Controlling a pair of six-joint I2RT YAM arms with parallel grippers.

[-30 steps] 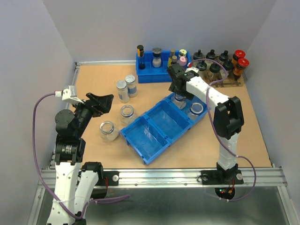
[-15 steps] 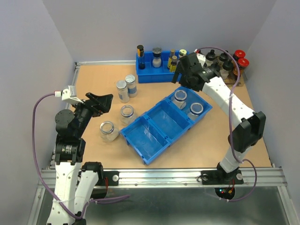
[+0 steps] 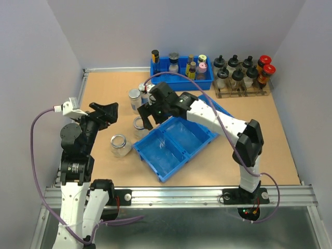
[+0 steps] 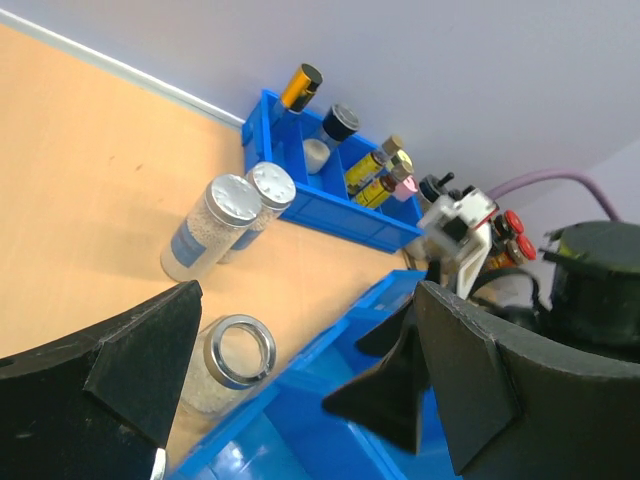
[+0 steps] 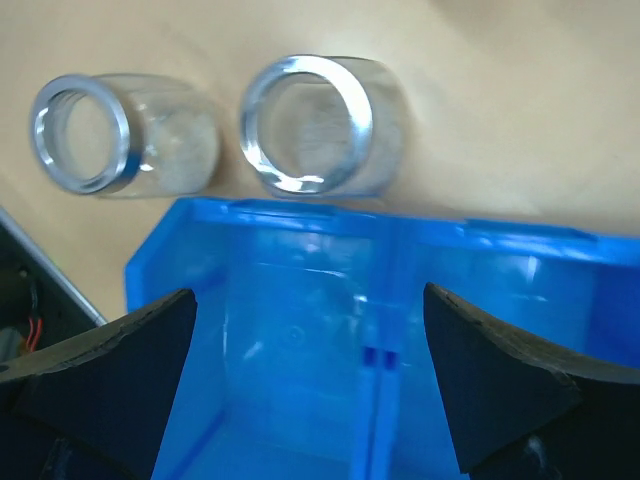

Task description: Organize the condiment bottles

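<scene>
Two clear jars with silver caps (image 3: 135, 97) stand on the table behind my right gripper; they also show in the left wrist view (image 4: 213, 218). Two open jars stand left of the blue tray (image 3: 168, 150): one (image 3: 119, 144) near the front, one (image 3: 139, 124) against the tray wall. My right gripper (image 3: 150, 116) is open and empty, above the tray's left end, close to the nearer open jar (image 5: 315, 125); the other (image 5: 85, 135) lies further left. My left gripper (image 3: 107, 111) is open and empty, left of the jars. My right forearm hides the tray's far-right compartment.
A blue rack (image 3: 181, 78) of small colourful-capped bottles stands at the back. A rack of dark bottles (image 3: 244, 72) with black and red caps stands at the back right. Walls close in the table on the left, back and right.
My right gripper left a jar in the tray's far-right compartment, rose, then swung left across the tray to beside the open jar. My left arm shifted only slightly.
</scene>
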